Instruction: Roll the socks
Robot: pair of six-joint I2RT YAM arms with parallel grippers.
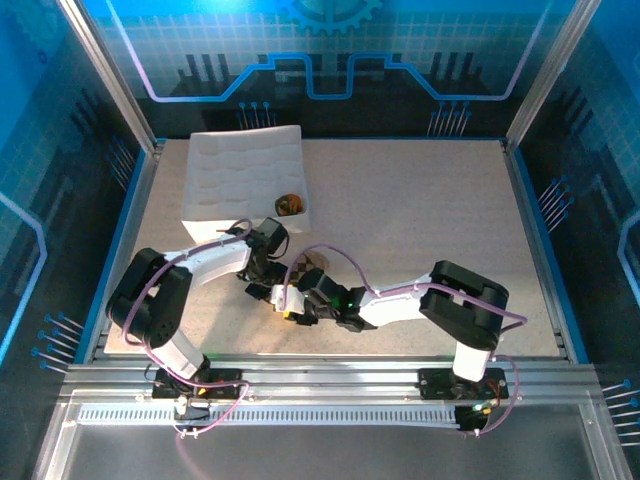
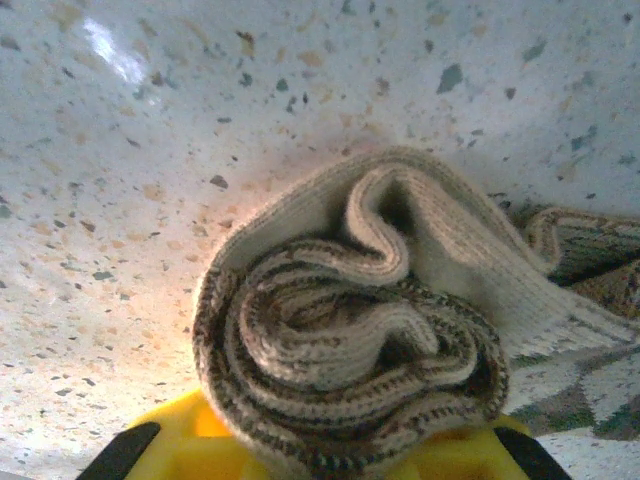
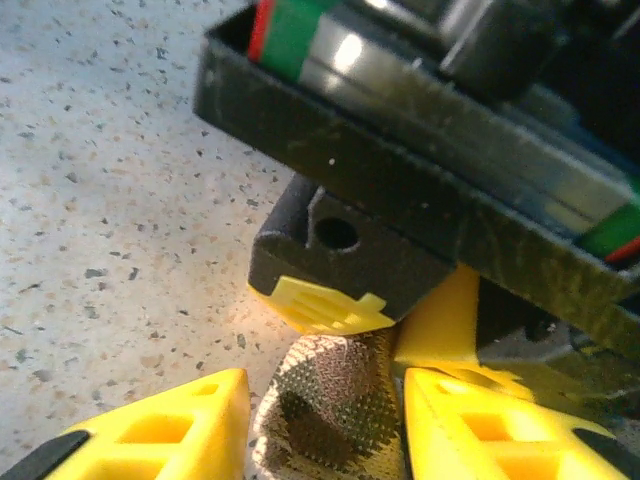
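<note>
Left gripper (image 2: 320, 455) pinches the rolled end of the argyle sock (image 2: 350, 330). Its yellow fingers (image 2: 170, 445) sit close together under the coil, and the wrist camera looks straight into the spiral of brown and beige knit.

Right gripper (image 3: 325, 420) meets it from the opposite side. Its two yellow fingers (image 3: 160, 430) stand a little apart with the same knit roll between them. The fabric fills the gap from one finger to the other, but whether they press it or merely flank it I cannot tell. Just above, in the right wrist view, the black body and yellow fingertips of the left gripper close on the top of the roll.

From above, the speckled table (image 1: 420, 220) takes up most of the scene. Both arms bend inward and meet near its middle, close to the near edge. A white quilted tray (image 1: 225, 170) lies at the far left. In its near right corner rests a small orange-brown bundle (image 1: 291, 205), too small to make out clearly.

A flat patch of diamond-patterned fabric lies on the table just beyond the two grippers. In the left wrist view it trails off to the right of the coil.
</note>
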